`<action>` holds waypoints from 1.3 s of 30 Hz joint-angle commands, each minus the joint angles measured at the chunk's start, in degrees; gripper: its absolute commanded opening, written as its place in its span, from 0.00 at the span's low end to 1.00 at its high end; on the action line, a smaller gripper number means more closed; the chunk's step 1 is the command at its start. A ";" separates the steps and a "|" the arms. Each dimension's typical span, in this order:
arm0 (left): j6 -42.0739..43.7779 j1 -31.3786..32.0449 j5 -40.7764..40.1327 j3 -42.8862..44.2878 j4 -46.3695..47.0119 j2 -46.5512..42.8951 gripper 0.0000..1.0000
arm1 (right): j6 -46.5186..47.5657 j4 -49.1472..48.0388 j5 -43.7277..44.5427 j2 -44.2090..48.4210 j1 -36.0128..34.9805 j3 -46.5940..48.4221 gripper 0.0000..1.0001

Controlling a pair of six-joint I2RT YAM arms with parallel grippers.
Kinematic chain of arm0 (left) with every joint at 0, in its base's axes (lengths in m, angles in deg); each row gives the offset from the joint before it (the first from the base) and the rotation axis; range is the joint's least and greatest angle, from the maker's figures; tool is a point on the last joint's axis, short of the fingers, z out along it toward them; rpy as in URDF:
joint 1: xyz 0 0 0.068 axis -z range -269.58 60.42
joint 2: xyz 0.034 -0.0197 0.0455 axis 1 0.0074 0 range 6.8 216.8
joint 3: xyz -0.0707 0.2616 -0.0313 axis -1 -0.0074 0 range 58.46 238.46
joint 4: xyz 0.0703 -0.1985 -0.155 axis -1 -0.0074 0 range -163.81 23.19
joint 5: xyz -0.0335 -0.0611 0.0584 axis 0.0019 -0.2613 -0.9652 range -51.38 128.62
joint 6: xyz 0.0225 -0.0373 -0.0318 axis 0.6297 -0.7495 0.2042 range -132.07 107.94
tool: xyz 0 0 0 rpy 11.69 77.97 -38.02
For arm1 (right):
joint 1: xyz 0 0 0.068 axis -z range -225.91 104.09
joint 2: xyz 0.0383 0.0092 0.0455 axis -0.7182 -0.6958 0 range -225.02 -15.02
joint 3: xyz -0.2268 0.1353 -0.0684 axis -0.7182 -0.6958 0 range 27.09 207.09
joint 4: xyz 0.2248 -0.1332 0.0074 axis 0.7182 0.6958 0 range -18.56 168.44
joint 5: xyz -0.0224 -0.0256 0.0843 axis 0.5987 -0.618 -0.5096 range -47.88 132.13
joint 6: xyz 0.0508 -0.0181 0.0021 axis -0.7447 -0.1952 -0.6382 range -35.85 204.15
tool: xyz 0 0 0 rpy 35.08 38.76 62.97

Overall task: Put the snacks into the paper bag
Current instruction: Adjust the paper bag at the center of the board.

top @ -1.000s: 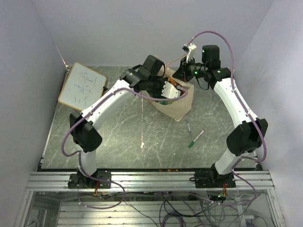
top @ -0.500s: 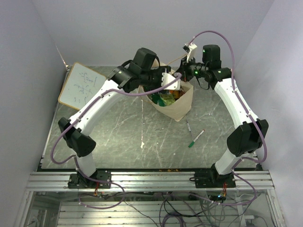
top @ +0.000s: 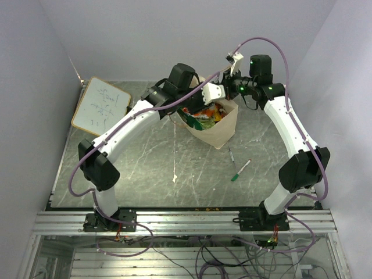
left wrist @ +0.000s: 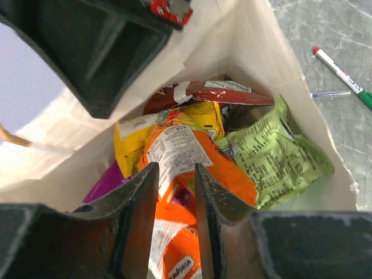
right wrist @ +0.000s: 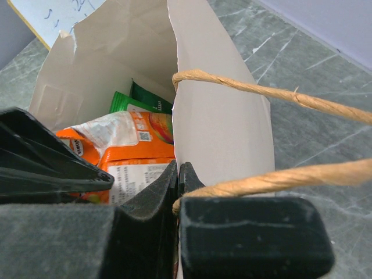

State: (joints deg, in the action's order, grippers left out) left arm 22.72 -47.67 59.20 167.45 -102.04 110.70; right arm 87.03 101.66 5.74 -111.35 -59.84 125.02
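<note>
1. Wood-framed whiteboard lies far left on the grey marbled table.
2. Left end effector hovers over the mouth of the cream paper shopping bag, fingers parted, nothing clamped.
3. Bag stands upright mid-table. Inside: orange crinkly snack packet on top, pale green packet, yellow packet, red packet, purple pouch.
4. Right end effector is closed, pinching the bag wall beside a twisted handle.
5. Two marker pens lie right of the bag.

Marbled table with paper bag, whiteboard, pens

The paper bag is matt, the snacks glossy.
</note>
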 commanded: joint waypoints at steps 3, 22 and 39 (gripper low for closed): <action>-3.50 0.16 -4.30 1.05 -0.63 4.67 0.38 | -1.37 -1.65 2.40 2.09 1.88 -0.02 0.00; -16.47 0.24 -9.42 6.18 17.57 -1.95 0.87 | -3.15 1.48 10.49 -8.60 7.92 11.55 0.00; -15.32 0.10 -25.45 10.34 13.23 -9.56 0.94 | -0.69 4.87 12.81 -11.24 9.00 17.55 0.10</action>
State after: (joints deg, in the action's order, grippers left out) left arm 5.61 -47.36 39.97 178.19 -87.74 104.23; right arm 84.86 105.98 17.00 -122.00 -51.69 140.04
